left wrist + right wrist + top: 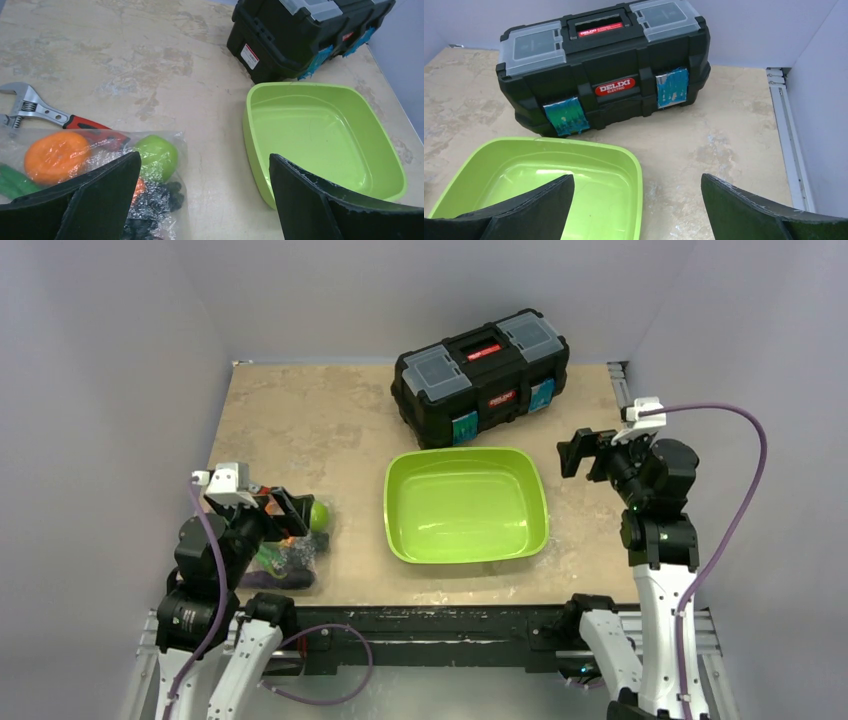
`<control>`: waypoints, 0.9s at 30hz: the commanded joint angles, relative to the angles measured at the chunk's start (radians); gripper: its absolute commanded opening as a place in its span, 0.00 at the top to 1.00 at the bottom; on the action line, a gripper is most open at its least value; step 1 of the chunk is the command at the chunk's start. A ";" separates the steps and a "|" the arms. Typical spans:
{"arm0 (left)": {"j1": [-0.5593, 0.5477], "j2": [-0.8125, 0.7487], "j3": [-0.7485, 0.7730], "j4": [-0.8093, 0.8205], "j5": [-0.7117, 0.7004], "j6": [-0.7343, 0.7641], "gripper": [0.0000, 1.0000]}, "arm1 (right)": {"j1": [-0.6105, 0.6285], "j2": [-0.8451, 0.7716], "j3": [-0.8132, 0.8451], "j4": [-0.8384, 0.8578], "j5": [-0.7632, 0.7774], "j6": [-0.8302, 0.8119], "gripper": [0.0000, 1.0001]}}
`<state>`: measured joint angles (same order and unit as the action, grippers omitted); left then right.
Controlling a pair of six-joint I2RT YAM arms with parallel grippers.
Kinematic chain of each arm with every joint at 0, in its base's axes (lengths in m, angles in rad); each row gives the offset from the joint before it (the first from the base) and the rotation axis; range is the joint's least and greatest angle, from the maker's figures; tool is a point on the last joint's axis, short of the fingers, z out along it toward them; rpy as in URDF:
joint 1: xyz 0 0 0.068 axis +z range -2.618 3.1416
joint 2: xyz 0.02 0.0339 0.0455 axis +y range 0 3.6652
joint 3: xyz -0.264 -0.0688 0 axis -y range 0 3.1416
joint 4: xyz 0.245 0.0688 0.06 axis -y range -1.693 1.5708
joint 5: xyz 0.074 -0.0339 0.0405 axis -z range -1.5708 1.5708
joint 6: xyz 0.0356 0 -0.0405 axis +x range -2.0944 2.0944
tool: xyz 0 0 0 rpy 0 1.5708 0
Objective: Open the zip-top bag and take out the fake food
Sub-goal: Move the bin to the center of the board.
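Observation:
The clear zip-top bag (pixel 296 560) lies at the table's near left, mostly under my left arm. In the left wrist view the bag (pixel 111 154) holds fake food: an orange (pixel 56 155), a green apple (pixel 156 156), dark grapes (pixel 161 196) and green beans (pixel 9 181). The zip strip is not visible. My left gripper (pixel 290 512) is open and empty, hovering over the bag's right end, jaws wide apart (pixel 205 161). My right gripper (pixel 575 452) is open and empty, raised right of the green tray, jaws wide (pixel 638 177).
A lime-green tray (pixel 465 540) sits mid-table; it also shows in the left wrist view (pixel 250 120) and right wrist view (pixel 636 170). A black toolbox (pixel 482 375) stands behind it. A red-handled wrench (pixel 45 114) lies beside and partly under the bag.

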<state>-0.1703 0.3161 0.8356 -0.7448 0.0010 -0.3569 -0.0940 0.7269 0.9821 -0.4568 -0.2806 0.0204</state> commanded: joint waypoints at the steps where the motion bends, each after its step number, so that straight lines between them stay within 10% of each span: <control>1: 0.005 0.041 0.020 0.017 0.075 -0.017 0.00 | -0.004 0.026 -0.013 0.036 0.003 -0.009 0.01; 14: 0.005 0.074 -0.039 0.006 0.120 -0.042 0.00 | 0.039 0.274 -0.078 -0.123 -0.382 -0.519 0.01; 27: 0.005 0.128 -0.106 0.034 0.133 -0.053 0.00 | 0.204 0.588 -0.091 0.220 0.077 -0.240 0.01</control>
<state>-0.1703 0.4320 0.7479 -0.7498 0.1200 -0.3859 0.0914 1.2495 0.8814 -0.3996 -0.3798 -0.3187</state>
